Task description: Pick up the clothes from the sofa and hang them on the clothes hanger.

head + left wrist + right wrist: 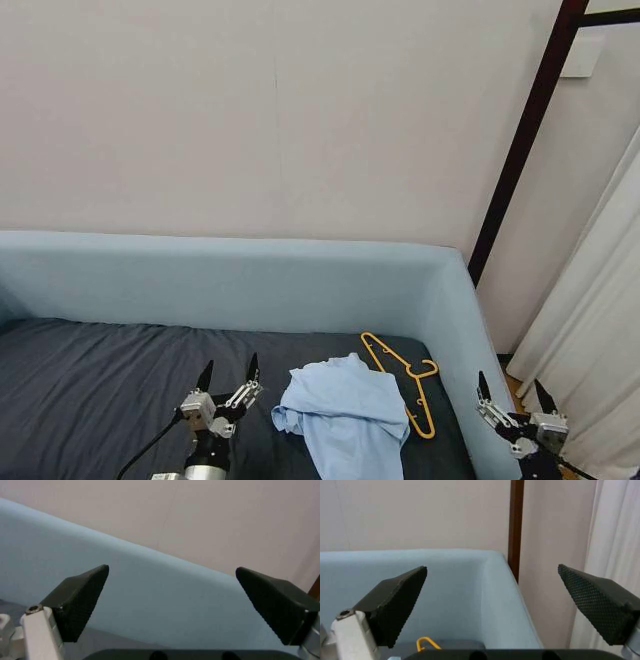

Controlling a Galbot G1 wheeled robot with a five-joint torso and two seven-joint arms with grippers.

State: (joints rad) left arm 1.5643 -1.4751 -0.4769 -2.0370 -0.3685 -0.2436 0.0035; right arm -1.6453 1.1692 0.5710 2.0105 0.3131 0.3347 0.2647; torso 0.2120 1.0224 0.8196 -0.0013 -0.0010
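A crumpled light blue garment [345, 415] lies on the dark seat of the sofa [90, 390]. Just beyond it rests an orange clothes hanger [400, 385], flat against the seat's right end; one shoulder end peeks into the right wrist view. My left gripper [231, 378] stands open to the left of the garment, pointing up at the backrest, nothing between its fingers [80, 602]. My right gripper [513, 392] stands open past the sofa's right armrest, with nothing between its fingers [395, 603].
The pale blue backrest [230, 280] and right armrest [455, 330] wall in the seat. A dark wooden post [520, 140] rises behind the armrest, and white curtains [600, 300] hang at the right. The seat's left part is bare.
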